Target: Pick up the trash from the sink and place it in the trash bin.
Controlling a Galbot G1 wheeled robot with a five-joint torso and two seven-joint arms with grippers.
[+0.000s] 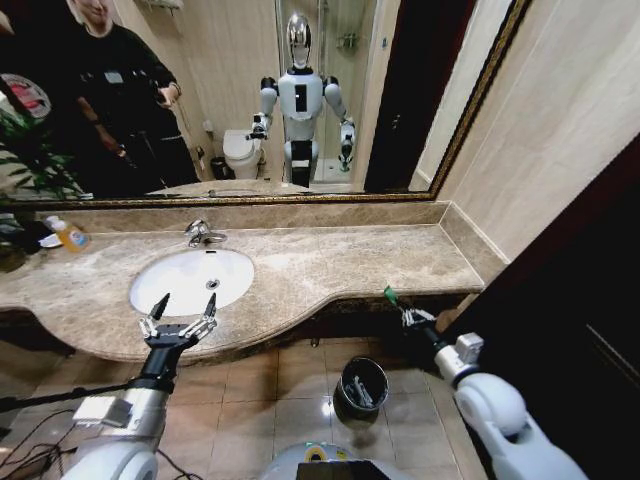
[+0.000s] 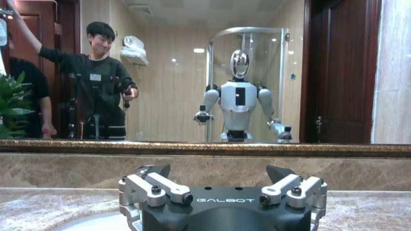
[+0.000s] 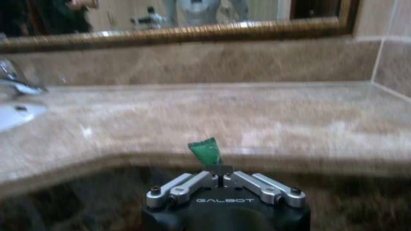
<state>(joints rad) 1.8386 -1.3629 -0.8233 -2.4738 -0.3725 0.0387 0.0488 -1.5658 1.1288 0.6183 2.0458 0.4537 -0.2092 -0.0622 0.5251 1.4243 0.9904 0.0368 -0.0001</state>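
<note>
1. The right tool (image 3: 219, 179) is seen pressed together on a small green piece (image 3: 205, 152), pinched by its lower end so the rest stands up above the tips. It is held off the front edge of the worktop (image 1: 330, 262), twd the right end, not above the stone.
2. The trash bin (image 1: 361, 388) is seen on the floor just below and inboard of that tool; the piece is judged to be held there because it is on its way to the bin. White bits already lie inside.
3. The left tool (image 1: 182, 310) is spread wide, empty, poised at the front rim of the sink (image 1: 190, 280), prob. readied for another pick.
4. No trash can be made out in the basin. An orange bottle (image 1: 70, 236) is left at the back-left corner.
</note>
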